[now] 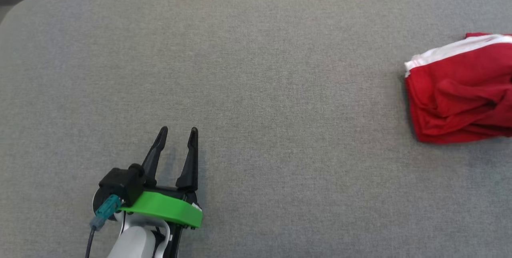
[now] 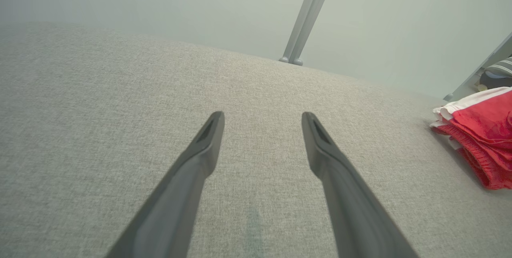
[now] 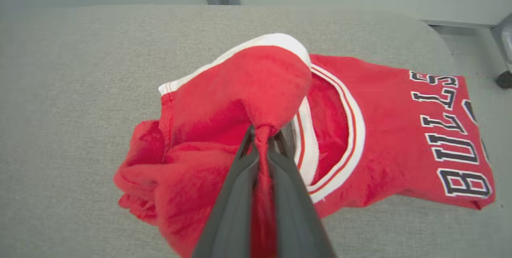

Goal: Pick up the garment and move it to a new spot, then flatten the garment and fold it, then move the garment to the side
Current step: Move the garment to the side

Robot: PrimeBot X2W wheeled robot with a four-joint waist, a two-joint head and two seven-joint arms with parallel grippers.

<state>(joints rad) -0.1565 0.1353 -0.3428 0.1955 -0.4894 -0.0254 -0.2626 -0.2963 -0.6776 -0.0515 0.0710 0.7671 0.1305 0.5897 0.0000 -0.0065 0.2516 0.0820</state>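
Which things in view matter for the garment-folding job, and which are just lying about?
Job:
red garment, crumpled on the grey table
right hand, shut on a fold of it
left hand, open, clear of the cloth

Lying about:
grey metal post behind the table
dark striped item past the table's far corner

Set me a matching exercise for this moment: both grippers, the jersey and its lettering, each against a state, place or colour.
Things
1. left gripper
2. right gripper
3. jersey
4. lettering

Descriptions
a. black with a white outline
b. jaws shut on a pinch of red fabric
c. jaws open, over the grey table
d. bunched up at the right edge of the head view

Pairs: 1-c, 2-b, 3-d, 4-a
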